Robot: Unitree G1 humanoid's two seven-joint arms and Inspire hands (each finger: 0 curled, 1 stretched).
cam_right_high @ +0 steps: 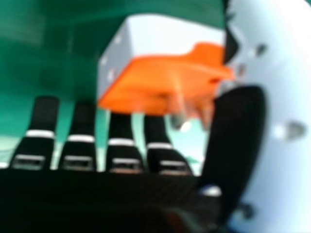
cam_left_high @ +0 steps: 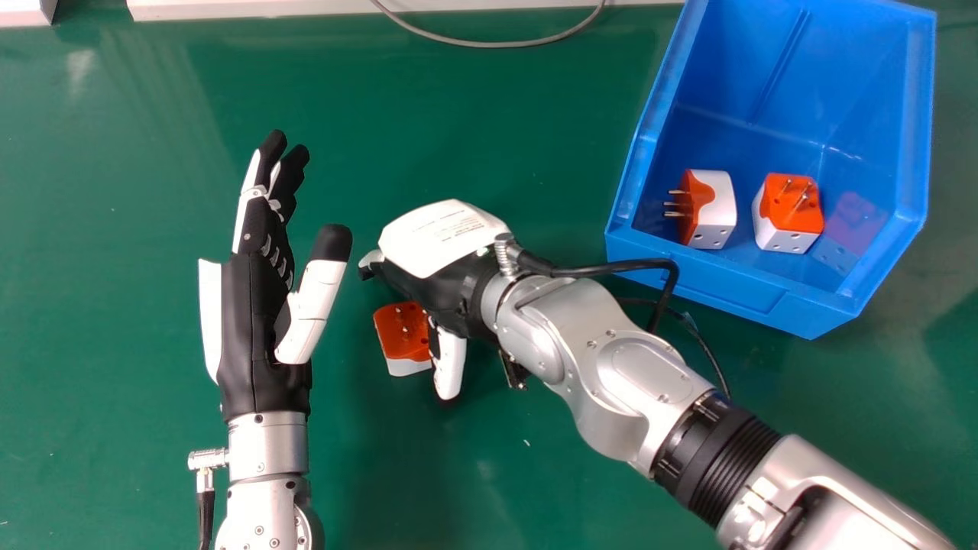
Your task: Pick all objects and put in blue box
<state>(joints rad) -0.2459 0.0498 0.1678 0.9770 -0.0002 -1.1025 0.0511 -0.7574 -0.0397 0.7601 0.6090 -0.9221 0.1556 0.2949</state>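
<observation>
Head view: orange-and-white adapter point(cam_left_high: 403, 336) on counter point(cam_left_high: 474, 489), beside right hand point(cam_left_high: 439, 271), fingers spread; likely light, stiff, slick-sided; best gripped by side walls, prongs avoided.

- Adapter point(cam_left_high: 402, 331) on counter point(cam_left_high: 497, 130): partly hidden by right hand point(cam_left_high: 458, 294) in head view; prongs blurred in right hand view.
- Print on right hand's cover: too small to read.
- Blue box point(cam_left_high: 733, 286): cut off by head view's top edge.
- Left arm point(cam_left_high: 263, 508), right arm point(cam_left_high: 829, 493): cut off at bottom.
</observation>
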